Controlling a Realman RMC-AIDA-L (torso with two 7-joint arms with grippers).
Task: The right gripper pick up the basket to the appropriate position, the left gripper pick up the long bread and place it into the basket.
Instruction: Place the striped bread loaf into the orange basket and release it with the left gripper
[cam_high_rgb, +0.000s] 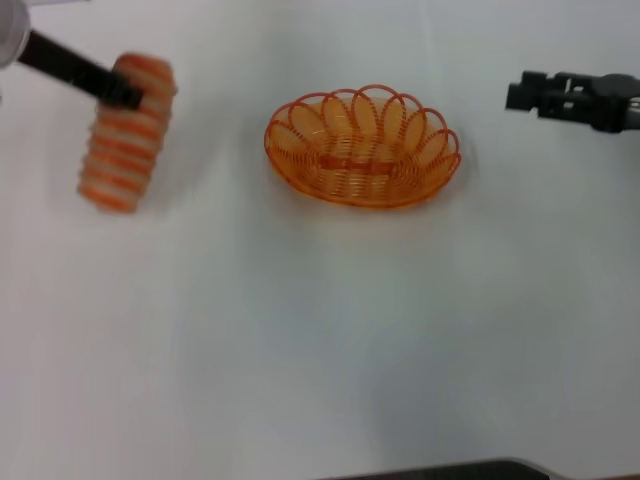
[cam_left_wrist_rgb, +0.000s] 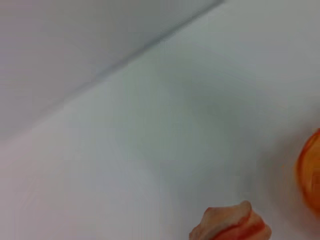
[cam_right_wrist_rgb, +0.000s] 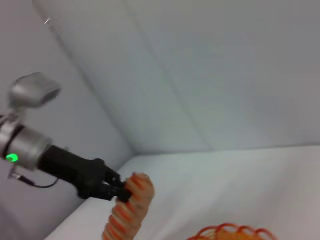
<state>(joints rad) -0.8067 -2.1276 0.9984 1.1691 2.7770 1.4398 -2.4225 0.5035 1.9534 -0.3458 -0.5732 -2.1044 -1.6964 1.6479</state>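
My left gripper (cam_high_rgb: 130, 95) at the far left is shut on the upper end of the long bread (cam_high_rgb: 125, 135), an orange and cream striped loaf that hangs down from it. The right wrist view shows the same hold, with the left gripper (cam_right_wrist_rgb: 121, 190) clamped on the bread (cam_right_wrist_rgb: 129, 212) above the table. The bread's end (cam_left_wrist_rgb: 230, 225) shows in the left wrist view. The orange wire basket (cam_high_rgb: 345, 197) sits empty at the table's middle, to the right of the bread. My right gripper (cam_high_rgb: 515, 95) is off to the basket's right, apart from it.
The white table (cam_high_rgb: 320, 340) spreads in front of the basket. A pale wall meets the table behind (cam_right_wrist_rgb: 210, 100). The basket's rim shows at the edge of the right wrist view (cam_right_wrist_rgb: 232, 232) and of the left wrist view (cam_left_wrist_rgb: 310, 175).
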